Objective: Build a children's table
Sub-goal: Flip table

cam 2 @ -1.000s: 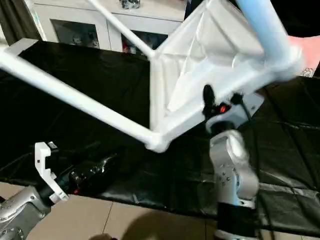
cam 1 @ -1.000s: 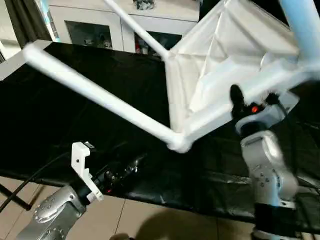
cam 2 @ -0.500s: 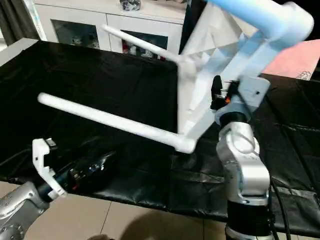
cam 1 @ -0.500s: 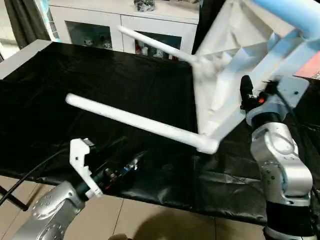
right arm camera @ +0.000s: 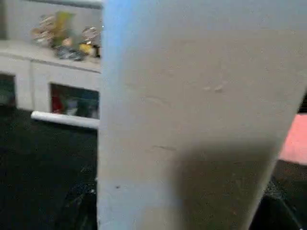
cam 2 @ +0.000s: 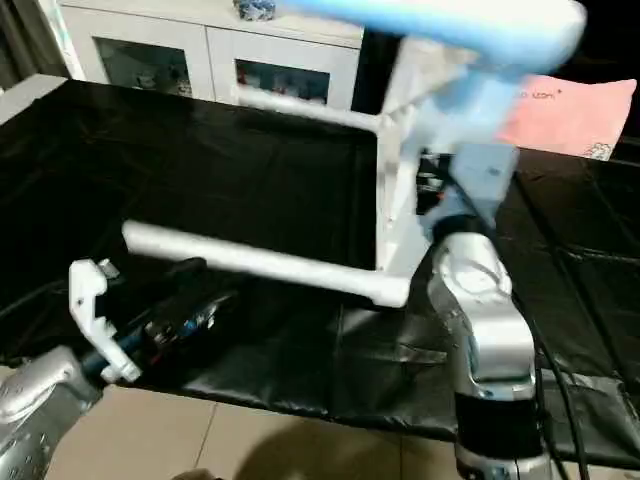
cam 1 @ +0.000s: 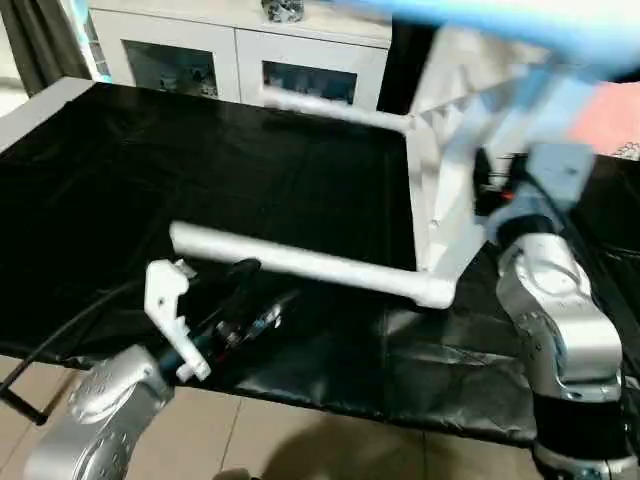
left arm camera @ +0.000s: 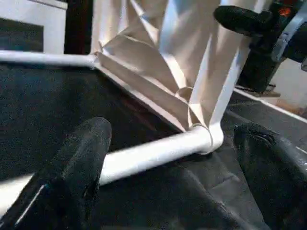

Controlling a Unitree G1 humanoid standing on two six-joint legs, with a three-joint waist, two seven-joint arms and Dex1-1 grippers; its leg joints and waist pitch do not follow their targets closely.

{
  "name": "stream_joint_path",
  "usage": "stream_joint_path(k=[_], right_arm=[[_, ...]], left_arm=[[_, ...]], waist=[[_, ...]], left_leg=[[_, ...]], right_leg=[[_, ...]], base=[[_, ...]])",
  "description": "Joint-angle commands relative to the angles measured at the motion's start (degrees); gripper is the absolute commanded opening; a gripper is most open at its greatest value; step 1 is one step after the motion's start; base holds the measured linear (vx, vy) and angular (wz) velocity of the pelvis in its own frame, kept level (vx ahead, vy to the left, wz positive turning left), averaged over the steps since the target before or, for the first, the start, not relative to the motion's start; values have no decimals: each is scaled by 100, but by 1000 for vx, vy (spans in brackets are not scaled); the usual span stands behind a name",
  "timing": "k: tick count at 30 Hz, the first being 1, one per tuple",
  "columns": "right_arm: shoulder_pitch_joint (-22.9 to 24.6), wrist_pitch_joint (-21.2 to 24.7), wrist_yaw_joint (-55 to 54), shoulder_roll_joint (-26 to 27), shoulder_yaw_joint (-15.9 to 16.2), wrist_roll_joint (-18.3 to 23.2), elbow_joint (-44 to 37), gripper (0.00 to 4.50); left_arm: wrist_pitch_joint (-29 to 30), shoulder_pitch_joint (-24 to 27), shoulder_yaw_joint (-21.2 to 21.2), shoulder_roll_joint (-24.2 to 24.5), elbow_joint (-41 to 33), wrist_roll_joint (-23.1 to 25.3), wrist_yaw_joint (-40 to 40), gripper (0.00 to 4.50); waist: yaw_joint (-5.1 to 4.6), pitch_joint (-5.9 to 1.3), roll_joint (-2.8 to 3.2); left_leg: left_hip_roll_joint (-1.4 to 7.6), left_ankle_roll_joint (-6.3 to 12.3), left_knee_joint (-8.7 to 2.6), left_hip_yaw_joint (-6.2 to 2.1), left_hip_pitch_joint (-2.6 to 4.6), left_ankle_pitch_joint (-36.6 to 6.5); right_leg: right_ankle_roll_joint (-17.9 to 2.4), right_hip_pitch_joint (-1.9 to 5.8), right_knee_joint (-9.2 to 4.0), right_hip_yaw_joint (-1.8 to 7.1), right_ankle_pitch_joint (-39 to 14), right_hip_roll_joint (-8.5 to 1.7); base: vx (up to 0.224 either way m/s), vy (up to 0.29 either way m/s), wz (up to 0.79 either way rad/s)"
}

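Observation:
The children's table is tipped on its side, its white ribbed tabletop standing upright on the black cloth. Three white legs show. The near leg points left, low over the cloth. A far leg runs parallel behind it, and a blue-tinted upper leg crosses the top. My right gripper is shut on the table midway along its near edge, where a wide flat white face sits close to the wrist camera. My left gripper stands open just in front of the near leg, touching nothing.
The work surface is covered with a black cloth whose front edge lies near my arms, above a tiled floor. A white glass-doored cabinet stands behind it. A pink sheet lies at the far right.
The table has swung round in my right gripper's hold. Its legs swept right and down, and the near leg now lies lower and almost level. My left gripper stayed open near the front edge.

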Motion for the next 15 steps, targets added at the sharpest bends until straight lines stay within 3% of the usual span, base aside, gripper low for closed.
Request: stream_joint_path(k=[1, 5, 8, 12, 13, 15], right_arm=[[-64, 143, 74, -77, -14, -88, -6, 198], [-41, 217, 121, -74, -4, -102, 56, 198], [-27, 199, 148, -67, -7, -122, 78, 267], [38, -86, 316, -35, -13, -63, 200, 284], [115, -293, 304, -11, -7, -114, 322, 308], [222, -619, 231, 41, -26, -215, 558, 314]], left_arm=[[98, -78, -110, 21, -160, 71, 84, 450], [128, -184, -198, 50, -207, 128, 124, 450], [136, -258, -259, 85, -227, 187, 126, 450], [113, -520, -425, 198, -270, 412, 113, 450], [97, -636, -455, 219, -282, 484, 132, 450], [129, -819, -453, 199, -325, 468, 209, 450]], waist=[[-41, -276, 22], [-44, -276, 10], [-52, -281, -3], [-58, -277, 4], [-65, -277, 12], [-69, -281, 20]], left_leg=[[336, -238, -432, -138, 73, -1061], [336, -232, -429, -135, 76, -1030], [339, -232, -426, -138, 64, -994], [339, -228, -426, -140, 77, -1038], [338, -245, -428, -147, 64, -1042], [332, -263, -417, -140, 69, -1064]], right_leg=[[-52, 188, -454, 444, -1420, -539], [-77, 190, -453, 443, -1381, -539], [-92, 205, -445, 445, -1365, -549], [-96, 195, -450, 442, -1387, -545], [-117, 211, -447, 441, -1377, -551], [-140, 200, -450, 445, -1387, -562]], base=[[0, 0, 0], [0, 0, 0], [0, 0, 0], [0, 0, 0], [0, 0, 0], [0, 0, 0]])
